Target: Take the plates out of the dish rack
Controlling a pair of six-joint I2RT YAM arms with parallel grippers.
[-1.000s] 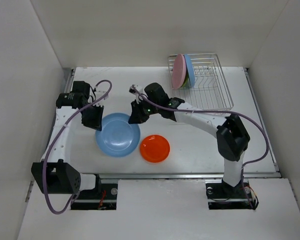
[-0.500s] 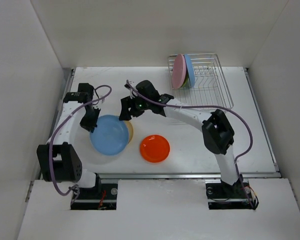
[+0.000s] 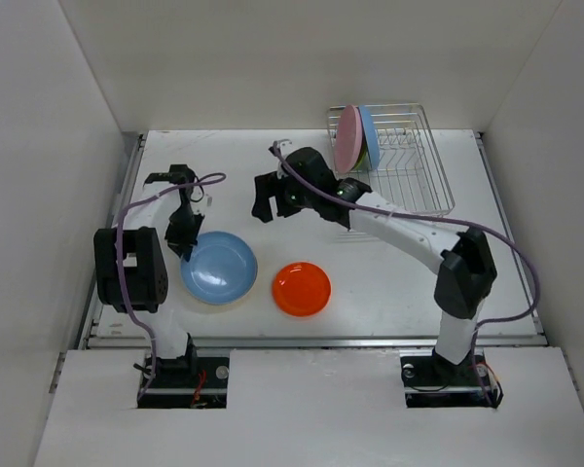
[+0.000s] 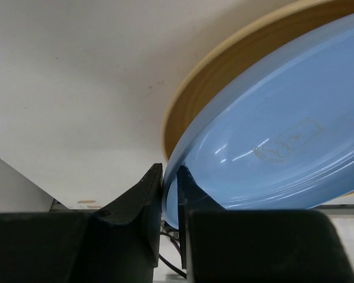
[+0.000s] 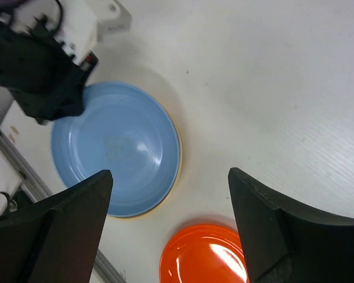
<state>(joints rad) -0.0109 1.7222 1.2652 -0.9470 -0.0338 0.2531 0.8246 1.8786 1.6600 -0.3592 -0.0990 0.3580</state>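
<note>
Left gripper [image 4: 170, 177] pinches the rim of the glossy blue plate [image 3: 219, 266], which rests tilted on another plate. The left wrist view shows a tan plate [image 4: 224, 65] nested under it, only a sliver from the top camera. Right gripper [image 5: 170, 175] is spread and empty; pink plate [image 3: 347, 138] stands on edge in the wire dish rack [image 3: 436, 161].

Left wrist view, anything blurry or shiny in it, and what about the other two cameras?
Left wrist: the blue plate shows small white glints, and the left claw's fingers are dark and soft. Right wrist: glare on the red-orange plate, right claw's fingers blurred. Top external: even light, faint shadows.
</note>
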